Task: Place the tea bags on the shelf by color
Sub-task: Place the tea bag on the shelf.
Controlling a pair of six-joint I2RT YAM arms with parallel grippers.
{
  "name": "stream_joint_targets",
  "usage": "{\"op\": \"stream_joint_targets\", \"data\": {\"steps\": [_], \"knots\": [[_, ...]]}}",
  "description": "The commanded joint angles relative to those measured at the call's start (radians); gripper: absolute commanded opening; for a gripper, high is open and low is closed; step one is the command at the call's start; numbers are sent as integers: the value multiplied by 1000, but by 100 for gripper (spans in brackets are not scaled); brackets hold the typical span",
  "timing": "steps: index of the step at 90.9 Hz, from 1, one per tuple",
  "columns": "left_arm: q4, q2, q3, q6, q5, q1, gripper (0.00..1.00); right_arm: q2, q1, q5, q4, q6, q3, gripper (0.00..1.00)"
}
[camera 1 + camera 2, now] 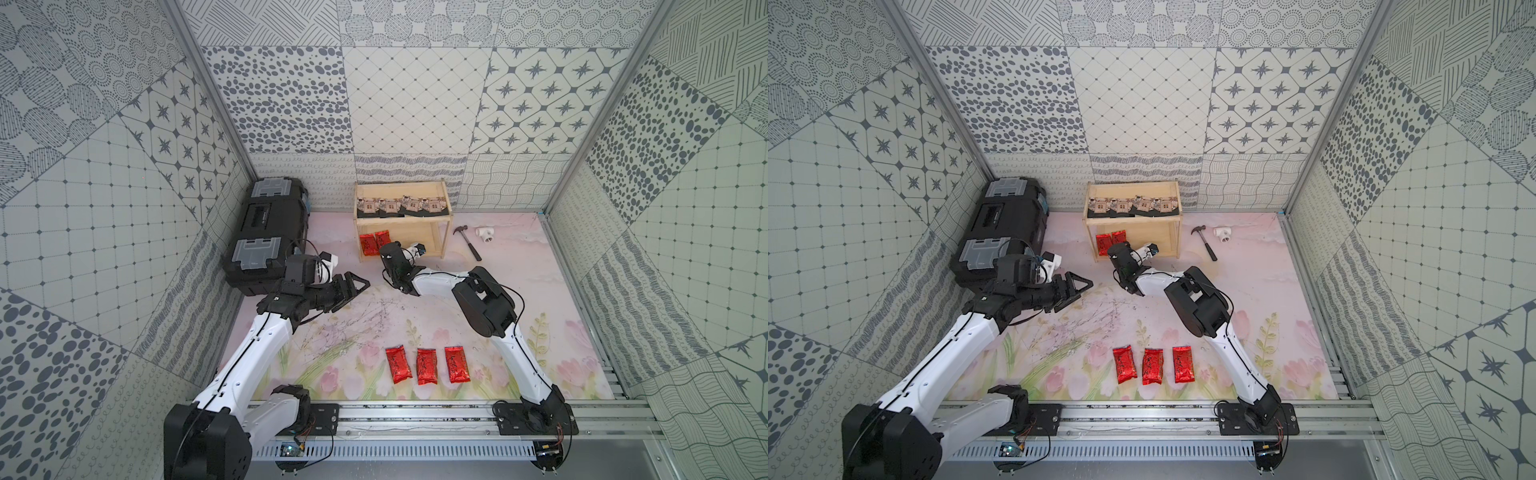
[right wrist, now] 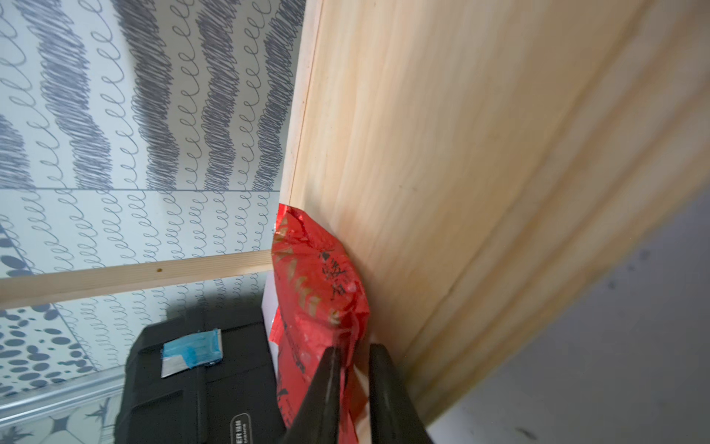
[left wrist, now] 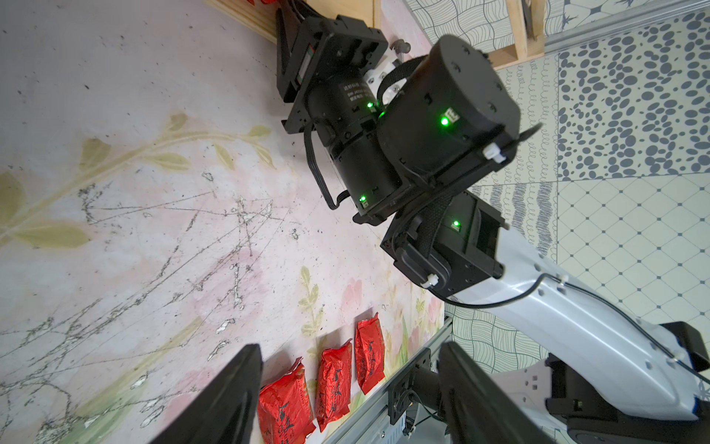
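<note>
The light-wood shelf [image 1: 419, 240] [image 1: 1154, 243] stands at the back. Several black tea bags [image 1: 402, 207] [image 1: 1133, 206] line its upper tier. Two red tea bags [image 1: 367, 244] [image 1: 382, 237] lie on the lower board. In the right wrist view my right gripper [image 2: 351, 351] has its jaws slightly parted around the end of a red tea bag [image 2: 319, 284] that rests on the shelf board [image 2: 442, 153]. Three more red tea bags [image 1: 398, 365] [image 1: 426, 366] [image 1: 456, 364] lie in a row near the table's front. My left gripper [image 1: 357, 286] [image 3: 349, 357] hovers open and empty at the left.
A large black toolbox [image 1: 266, 232] [image 2: 199, 376] fills the back left corner. A hammer [image 1: 469, 243] and a white pipe fitting [image 1: 484, 235] lie to the right of the shelf. A metal rail [image 1: 415, 415] runs along the front edge.
</note>
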Motion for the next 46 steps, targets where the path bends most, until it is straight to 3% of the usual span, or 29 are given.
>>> {"op": "stream_joint_targets", "data": {"steps": [1, 25, 46], "knots": [[-7, -7, -3, 34, 18, 3, 76, 16, 8, -8, 18, -7, 7, 31], [5, -1, -9, 25, 28, 9, 77, -107, 9, -48, 83, -60, -152, 57], [28, 9, -48, -24, 9, 3, 76, -392, 31, -170, 154, -271, -497, 64]]}}
